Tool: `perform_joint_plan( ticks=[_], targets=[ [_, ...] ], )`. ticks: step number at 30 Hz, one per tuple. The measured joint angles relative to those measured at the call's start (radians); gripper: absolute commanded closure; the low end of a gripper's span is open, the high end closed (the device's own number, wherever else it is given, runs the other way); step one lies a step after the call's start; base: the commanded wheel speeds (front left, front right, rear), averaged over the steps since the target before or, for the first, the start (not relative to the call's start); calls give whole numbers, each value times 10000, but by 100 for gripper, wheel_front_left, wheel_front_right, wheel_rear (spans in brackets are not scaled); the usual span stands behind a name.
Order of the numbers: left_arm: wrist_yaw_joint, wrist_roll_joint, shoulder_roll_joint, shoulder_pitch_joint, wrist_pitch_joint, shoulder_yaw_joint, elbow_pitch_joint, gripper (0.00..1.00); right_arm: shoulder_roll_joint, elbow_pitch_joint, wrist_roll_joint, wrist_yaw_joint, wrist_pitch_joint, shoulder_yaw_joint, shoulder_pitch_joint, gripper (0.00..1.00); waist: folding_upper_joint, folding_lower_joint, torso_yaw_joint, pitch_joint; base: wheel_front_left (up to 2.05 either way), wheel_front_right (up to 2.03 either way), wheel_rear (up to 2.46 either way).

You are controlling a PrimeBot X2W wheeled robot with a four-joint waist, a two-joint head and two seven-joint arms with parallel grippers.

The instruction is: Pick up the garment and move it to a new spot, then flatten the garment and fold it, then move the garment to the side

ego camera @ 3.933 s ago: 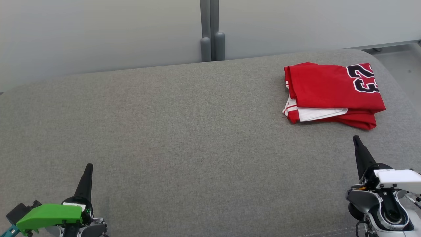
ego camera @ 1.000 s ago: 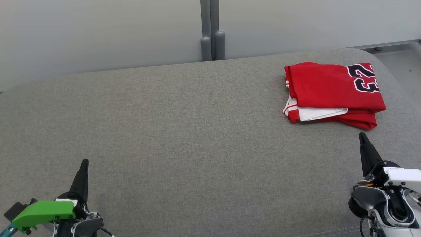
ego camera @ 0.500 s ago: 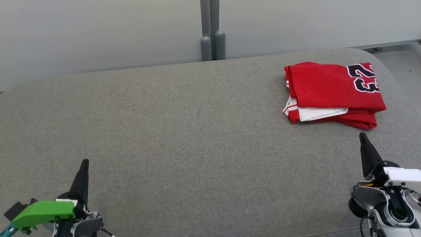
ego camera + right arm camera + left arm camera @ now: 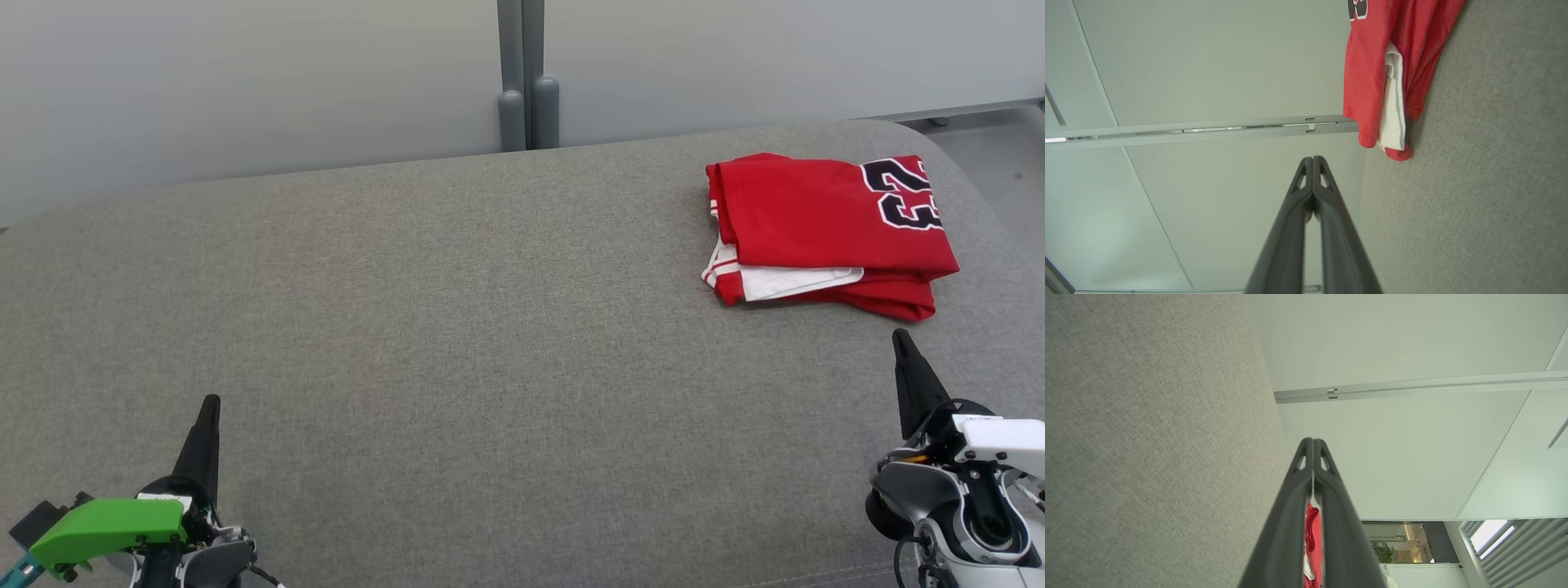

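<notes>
The folded red garment point(image 4: 824, 233) lies on the grey fabric-covered desk point(image 4: 457, 343) just ahead of the right gripper point(image 4: 900, 339) and a little to its left, near its tips but not touched by them. From the left gripper point(image 4: 210, 404) it is well apart, far ahead and across to that gripper's right. Both grippers have their fingers pressed together tip to tip and carry nothing, as each wrist view confirms. Over the last few seconds the right gripper slid slightly to its own right and the left gripper shifted only a touch. In the last second neither has stirred, and the garment has kept its place and shape throughout. I judge from this that the task is finished or nearly so: the garment reads as folded and set to the side, with both arms parked clear of it
</notes>
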Motion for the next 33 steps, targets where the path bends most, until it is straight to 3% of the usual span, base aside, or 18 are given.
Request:
perform_joint_plan(
  ticks=[33],
  targets=[
    [-2, 2, -13, -4, 29, 25, 0, 100, 15, -6, -2, 42, 2, -35, -2, 100, 0, 0, 0, 3, 0, 0, 0]
  ],
)
